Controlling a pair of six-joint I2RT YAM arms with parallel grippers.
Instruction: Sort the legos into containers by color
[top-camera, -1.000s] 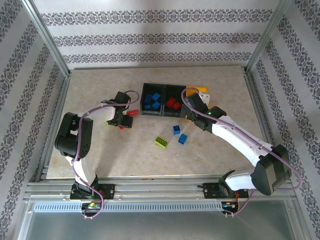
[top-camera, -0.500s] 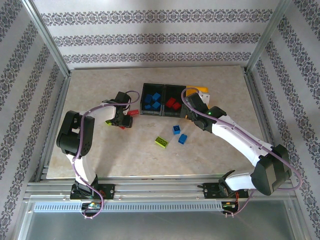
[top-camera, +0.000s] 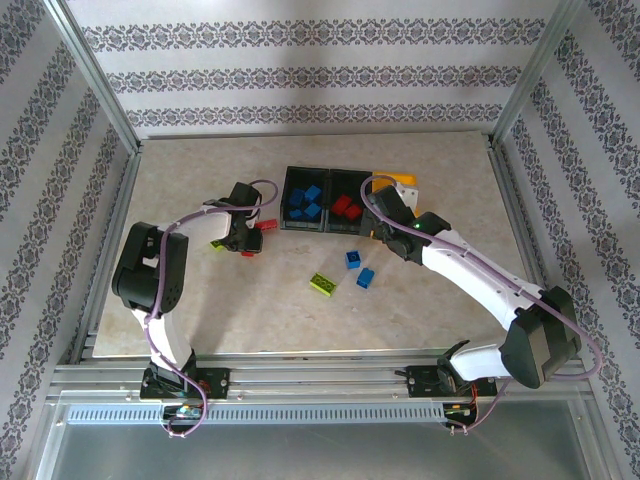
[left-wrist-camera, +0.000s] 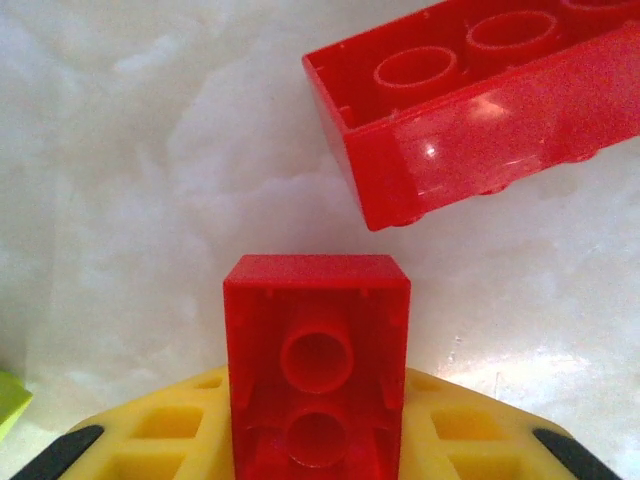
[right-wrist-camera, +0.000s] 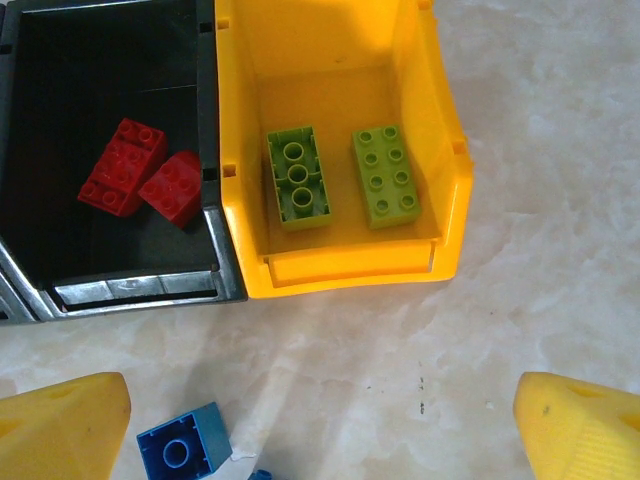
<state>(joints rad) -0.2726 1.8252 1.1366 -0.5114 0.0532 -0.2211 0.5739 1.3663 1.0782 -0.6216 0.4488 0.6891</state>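
Right gripper (right-wrist-camera: 320, 420) has not moved since the prior frame, fingers spread wide, nothing held; small red lego (left-wrist-camera: 316, 370) is clamped by left gripper (top-camera: 245, 243).

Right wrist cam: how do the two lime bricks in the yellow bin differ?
Left lime green plastic brick: underside up, tubes showing, nearer the black bin. Right lime green plastic brick: studs up, nearer the outer wall. Both lie flat, apart, in the yellow-orange plastic bin.
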